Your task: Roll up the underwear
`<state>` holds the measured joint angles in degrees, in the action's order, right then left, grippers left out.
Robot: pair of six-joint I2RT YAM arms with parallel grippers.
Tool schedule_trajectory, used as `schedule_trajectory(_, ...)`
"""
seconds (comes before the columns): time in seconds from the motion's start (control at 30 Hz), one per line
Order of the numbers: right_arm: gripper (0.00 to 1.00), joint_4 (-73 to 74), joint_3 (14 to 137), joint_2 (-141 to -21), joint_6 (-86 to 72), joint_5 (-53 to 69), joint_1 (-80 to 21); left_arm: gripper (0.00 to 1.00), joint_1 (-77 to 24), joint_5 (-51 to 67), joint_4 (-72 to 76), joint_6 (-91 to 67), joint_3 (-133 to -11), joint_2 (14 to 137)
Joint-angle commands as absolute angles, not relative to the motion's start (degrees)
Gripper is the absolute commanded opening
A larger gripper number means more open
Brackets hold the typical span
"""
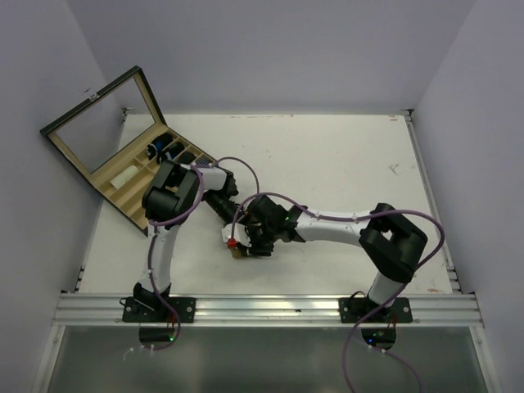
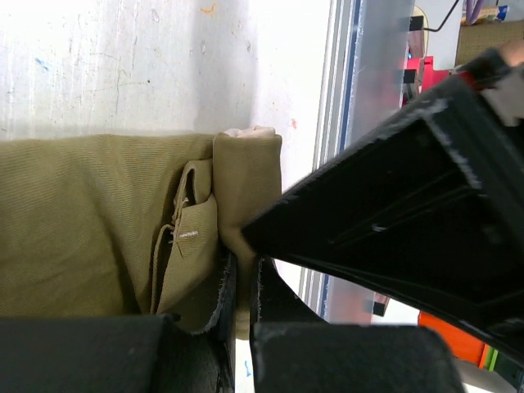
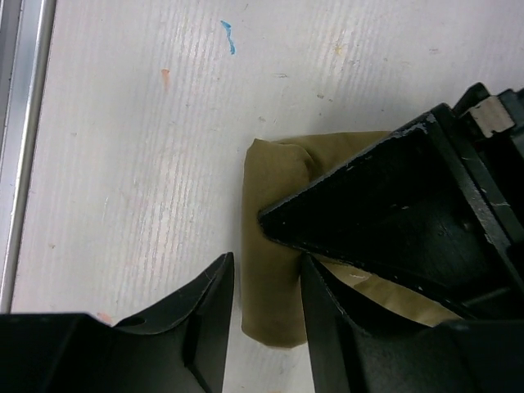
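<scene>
The olive underwear [image 2: 82,213] lies on the white table, partly rolled, with a thick rolled edge [image 3: 274,246]. From above only a small olive patch of the underwear [image 1: 238,253] peeks out below the two grippers. My left gripper [image 2: 241,262] is shut, pinching a fold of the cloth beside the roll. My right gripper [image 3: 266,262] straddles the roll's end with its jaws open. Its right finger [image 3: 327,327] touches the cloth and its left finger [image 3: 209,319] stands a sliver off. Both grippers meet over the garment near the table's front middle, the left gripper [image 1: 236,233] just left of the right gripper [image 1: 255,237].
A wooden compartment box [image 1: 139,176] with a raised glass lid [image 1: 98,119] sits at the back left and holds small items. A metal rail [image 1: 262,307] runs along the near edge, close to the garment. Grey walls close off the other three sides.
</scene>
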<state>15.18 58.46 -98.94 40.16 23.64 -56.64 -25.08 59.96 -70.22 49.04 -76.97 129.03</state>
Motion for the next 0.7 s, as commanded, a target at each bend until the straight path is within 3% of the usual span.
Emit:
schedule_trajectory(0.0,0.41,12.14,57.05,-100.89,41.31,24.88,-56.87,0.01,-24.52,40.25,-56.16,54.76,-74.88,133.42)
schedule_trajectory(0.13,0.26,10.64,55.99,-103.01,41.22,24.52,-56.87,0.03,-24.61,39.9,-54.76,53.8,-73.74,132.54)
schedule_trajectory(0.17,0.17,10.29,55.81,-103.27,41.13,24.7,-56.87,0.04,-24.61,39.38,-54.06,53.35,-73.39,131.76)
schedule_trajectory(0.27,0.0,11.42,55.63,-103.97,40.87,25.84,-56.87,0.16,-24.43,39.29,-53.88,53.17,-72.69,129.13)
schedule_trajectory(0.5,0.0,20.12,58.96,-107.84,42.01,31.02,-56.43,0.43,-21.28,40.6,-55.8,51.59,-74.7,117.87)
schedule_trajectory(0.67,0.0,26.01,62.74,-110.91,40.35,37.16,-54.67,0.47,-13.9,42.27,-56.61,49.66,-81.11,110.14)
